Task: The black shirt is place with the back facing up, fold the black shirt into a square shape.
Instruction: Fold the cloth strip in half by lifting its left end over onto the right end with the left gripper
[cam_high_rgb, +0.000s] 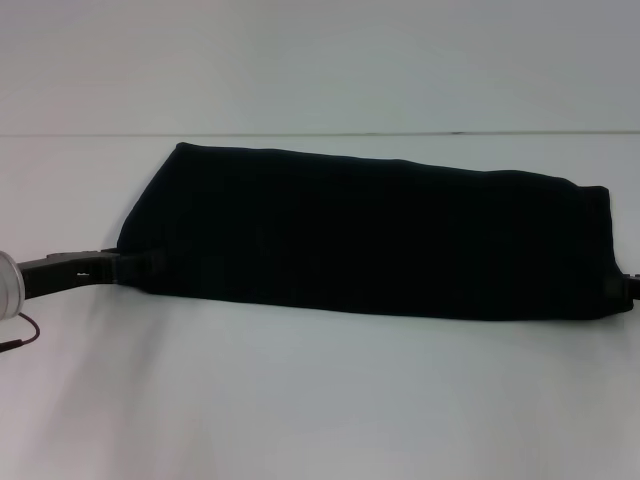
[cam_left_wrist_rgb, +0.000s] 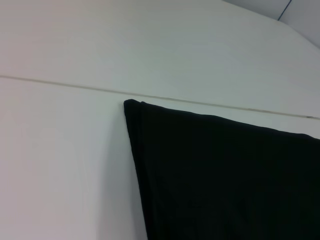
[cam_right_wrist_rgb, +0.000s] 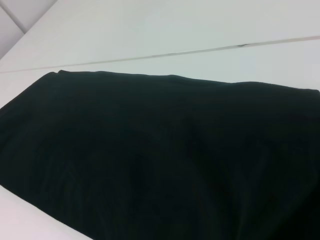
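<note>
I am holding the left gripper and right gripper at opposite near corners of the black shirt, which is lying as a long band between them on the table, presumably for the next fold; finger state I cannot tell.

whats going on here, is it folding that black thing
Yes. A two-armed robot is folding the black shirt, which lies on the white table as a long, narrow band rather than a square, so the fold is only partway done. No lettering shows on it. The left gripper is at the shirt's left near corner and the right gripper is at its right near corner, both low by the table. Whether the fingers of either one are open or shut, and whether they are gripping the cloth, I cannot tell.
</note>
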